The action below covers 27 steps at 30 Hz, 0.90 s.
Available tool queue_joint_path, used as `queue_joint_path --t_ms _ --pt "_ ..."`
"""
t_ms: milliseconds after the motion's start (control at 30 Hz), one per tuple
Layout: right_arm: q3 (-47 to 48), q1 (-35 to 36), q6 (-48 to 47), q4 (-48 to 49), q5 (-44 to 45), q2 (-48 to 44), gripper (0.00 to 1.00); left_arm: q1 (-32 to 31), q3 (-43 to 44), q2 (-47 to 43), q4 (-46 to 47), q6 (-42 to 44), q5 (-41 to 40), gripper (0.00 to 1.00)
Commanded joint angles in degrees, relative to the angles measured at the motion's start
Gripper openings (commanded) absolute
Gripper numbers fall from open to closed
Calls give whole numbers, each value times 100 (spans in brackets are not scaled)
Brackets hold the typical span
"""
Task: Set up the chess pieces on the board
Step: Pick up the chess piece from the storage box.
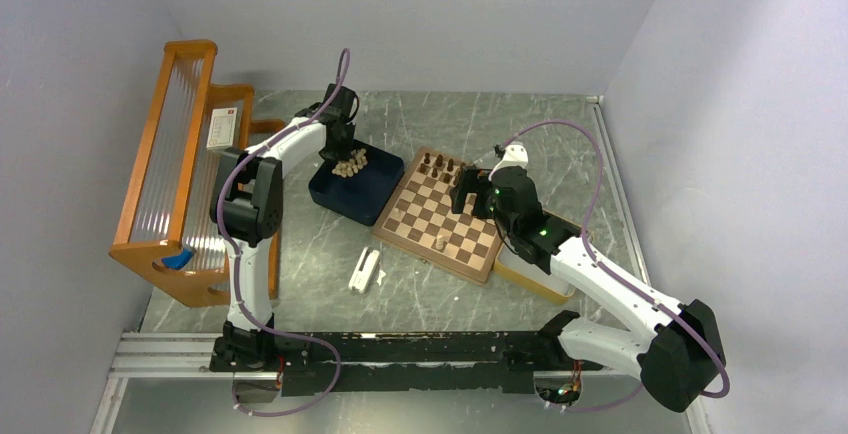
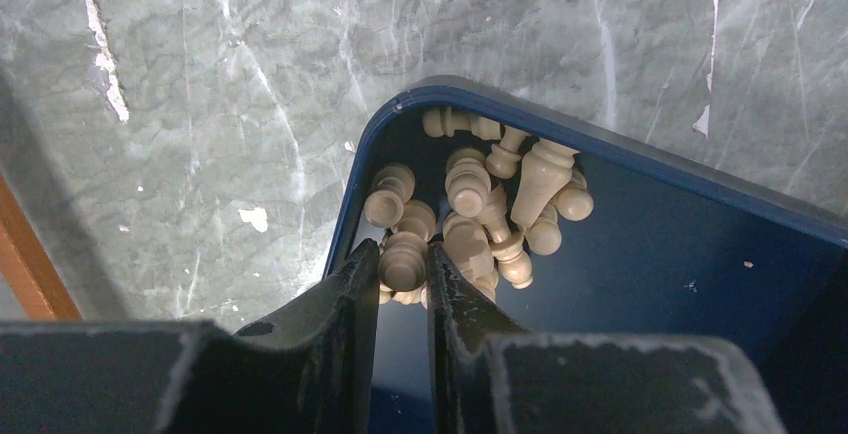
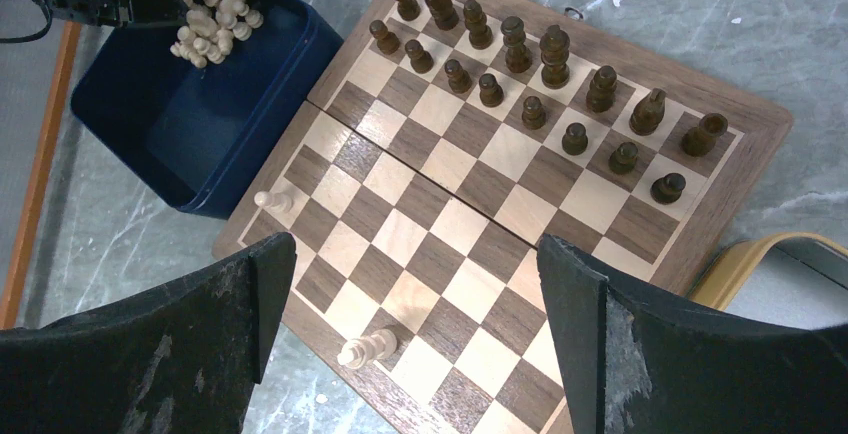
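L end effector (image 2: 402, 250) prob gripping pale pawn (image 2: 403, 266) in blue tray (image 2: 660, 264), R end effector (image 3: 412, 244) released

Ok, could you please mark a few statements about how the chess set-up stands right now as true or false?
1. The dark pieces stand in two rows along one edge of the board. True.
2. Most of the pale pieces are already on the board. False: only two are there; the others are heaped in the blue tray.
3. The right fingers are spread wide with nothing between them. True.
4. The left fingers are over the board. False: they are down in the blue tray, at the heap.
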Motion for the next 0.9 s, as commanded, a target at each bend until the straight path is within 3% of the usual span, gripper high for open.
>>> queue_joint_path --t_ms 0,867 --pt "131 20 6 27 124 -36 96 -40 191 -41 -146 -22 49 24" --pt "-75 25 125 -191 72 -406 96 -237 -22 -1314 -560 -84 320 20"
